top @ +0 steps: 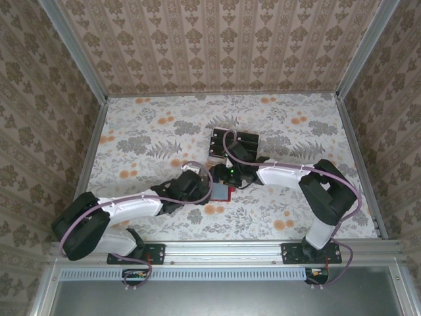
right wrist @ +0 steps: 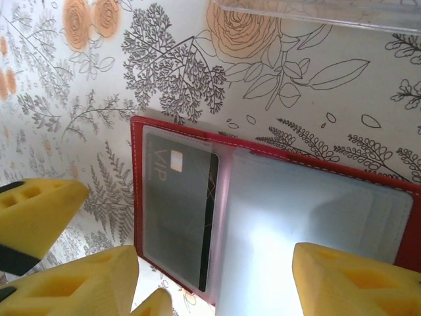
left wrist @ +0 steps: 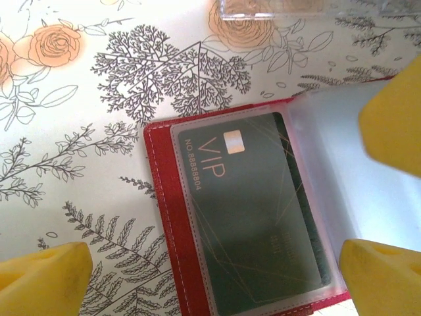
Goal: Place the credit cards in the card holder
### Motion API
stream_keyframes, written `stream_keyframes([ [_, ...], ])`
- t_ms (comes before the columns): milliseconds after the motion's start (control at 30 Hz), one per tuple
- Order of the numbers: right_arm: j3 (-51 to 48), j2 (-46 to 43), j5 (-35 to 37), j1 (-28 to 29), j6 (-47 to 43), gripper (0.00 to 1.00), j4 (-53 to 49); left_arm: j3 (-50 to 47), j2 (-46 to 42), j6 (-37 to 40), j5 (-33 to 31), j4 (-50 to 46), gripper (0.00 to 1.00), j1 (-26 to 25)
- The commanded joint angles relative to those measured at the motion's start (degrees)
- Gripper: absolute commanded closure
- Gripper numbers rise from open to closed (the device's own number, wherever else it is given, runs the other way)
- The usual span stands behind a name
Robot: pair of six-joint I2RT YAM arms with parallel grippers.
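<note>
Top external view: two arms meet mid-bench over the card holder, a small red wallet lying open. The left claw is at its left edge and the right claw is at its far edge. The remaining credit cards, black, sit on a rack just beyond, apart from both claws.

Left wrist view: the left claw has its yellow fingers spread wide and grips nothing. The card holder lies flat directly below, btwn them. One dark VIP card is seated in a clear pocket. A clear leaf lifts at right. The clear rack edge is at top.

Right wrist view: the right claw is also spread and empty. The card holder lies open beneath it, w/ the VIP card on its left half and the clear leaf glaring pale at centre. The rack is at top.

Judged step: exposing the next free pocket. To do it well, one claw should pin the red cover flat while the other turns a single leaf. Then bring the next card in low, aligned w/ the pocket mouth.
</note>
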Motion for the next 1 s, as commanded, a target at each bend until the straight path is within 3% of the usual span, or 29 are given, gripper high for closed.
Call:
stream_keyframes([
  [0,1.5,2.8,0.0,-0.1,-1.0,0.36,-1.7,-1.0,-1.4,-0.2,-1.0,-1.1,0.00,-0.4],
  [500,1.8,6.1,-5.6,1.0,4.4,0.36,5.4,-1.1,-1.4,1.2,1.7,1.8,0.00,-0.5],
  [967,1.2,5.7,-5.9,1.0,5.5,0.36,6.4,0.3,4.2,1.7,1.3,3.3,0.00,-0.5],
])
